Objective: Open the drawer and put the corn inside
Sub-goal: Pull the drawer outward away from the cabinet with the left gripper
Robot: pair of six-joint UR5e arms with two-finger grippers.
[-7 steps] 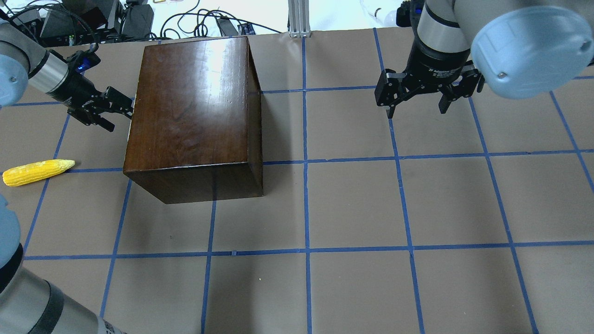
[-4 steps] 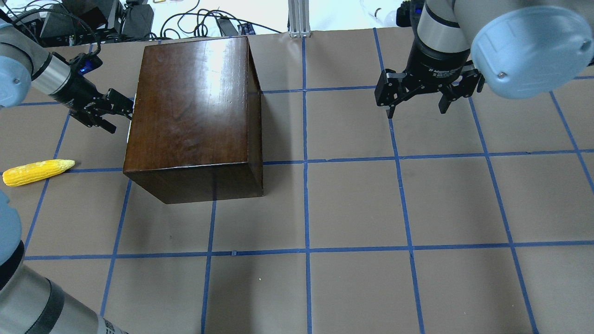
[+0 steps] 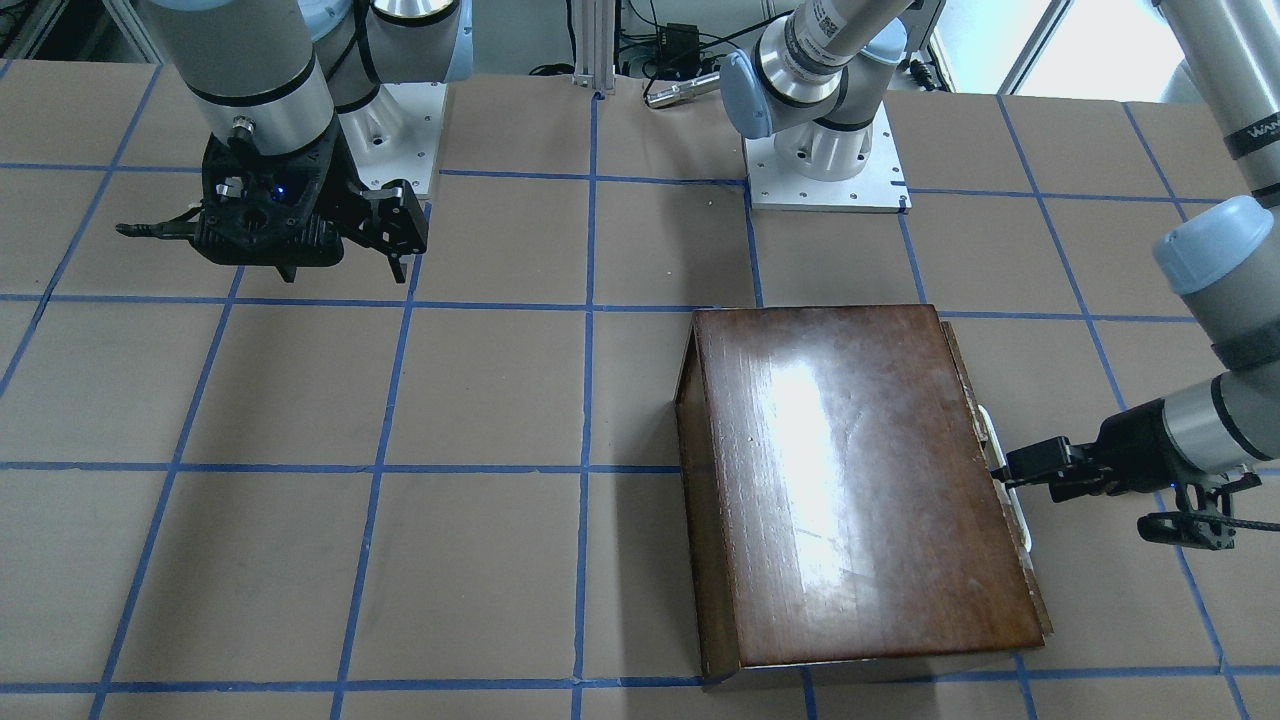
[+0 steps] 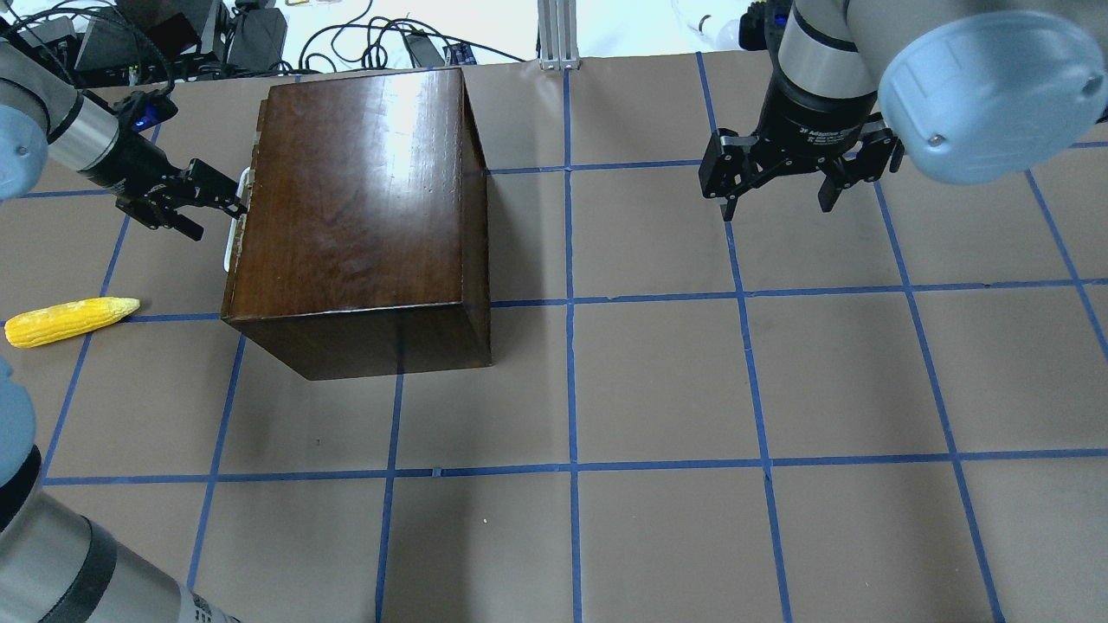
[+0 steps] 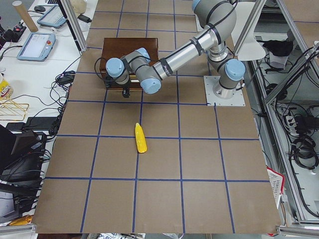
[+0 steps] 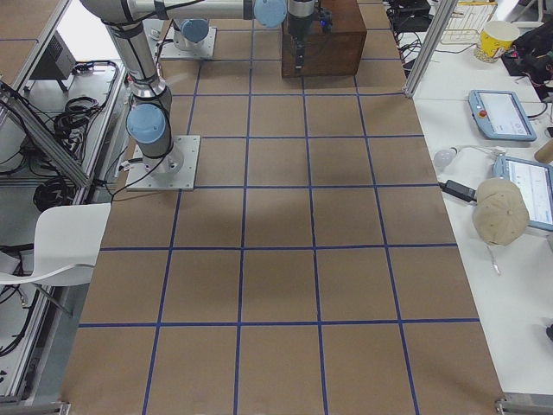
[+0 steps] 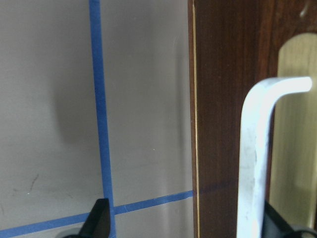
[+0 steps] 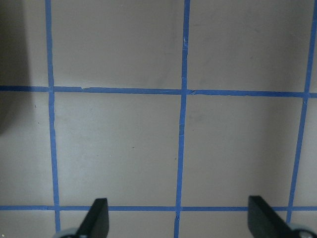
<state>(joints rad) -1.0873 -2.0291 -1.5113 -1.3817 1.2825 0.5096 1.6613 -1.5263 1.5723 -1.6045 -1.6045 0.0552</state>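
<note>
The dark-brown cabinet (image 4: 363, 199) stands at the far left of the table; it also shows in the front view (image 3: 850, 480). The drawer front (image 7: 228, 99) on its left face stands slightly out, with a white handle (image 4: 232, 227) showing. My left gripper (image 4: 216, 221) is open at that handle (image 7: 255, 158), which lies between the fingers, close to one fingertip (image 7: 277, 220). The yellow corn (image 4: 69, 322) lies on the table left of the cabinet, nearer me than the gripper. My right gripper (image 4: 775, 195) is open and empty, hovering above the table at the far right.
The table (image 4: 658, 381) is brown paper with a blue tape grid. Cables and equipment (image 4: 173, 35) lie past its far edge. The arm bases (image 3: 825, 150) stand on white plates on my side. Tablets and a cup (image 6: 501, 112) sit on a side bench.
My left gripper has moved left, away from the cabinet. The drawer front has come out a little with it, and the white handle now shows. The right arm and the corn have not moved.
</note>
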